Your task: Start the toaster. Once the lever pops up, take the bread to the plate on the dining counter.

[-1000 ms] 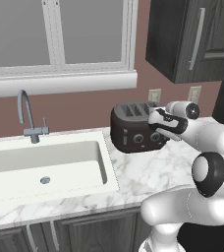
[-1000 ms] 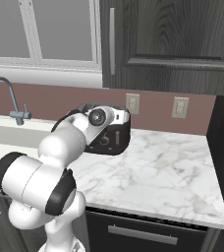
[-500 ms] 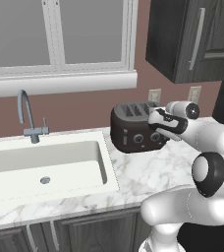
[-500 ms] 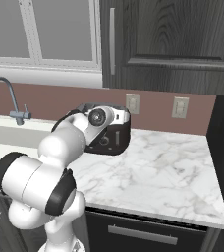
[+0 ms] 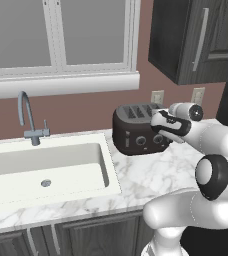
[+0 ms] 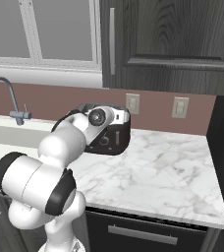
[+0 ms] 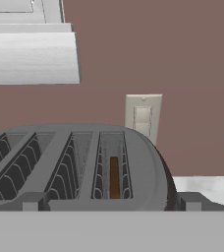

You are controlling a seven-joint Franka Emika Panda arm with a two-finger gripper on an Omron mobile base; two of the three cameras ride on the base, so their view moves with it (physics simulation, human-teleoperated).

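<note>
Nothing moved since a second ago. End effector (image 5: 158, 125) spread wide, holding nothing, poised at toaster's (image 5: 136, 131) right end. Toaster on marble tabletop (image 5: 151, 172) beside sink (image 5: 46, 170); bread (image 7: 114, 177) sunk upright in rightmost slot, other three slots bare.

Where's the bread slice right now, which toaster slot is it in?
In the hand view, the thin dark brown bread slice stands upright in the rightmost of the dark glossy toaster's four top slots, the one nearest the white wall outlet.
</note>
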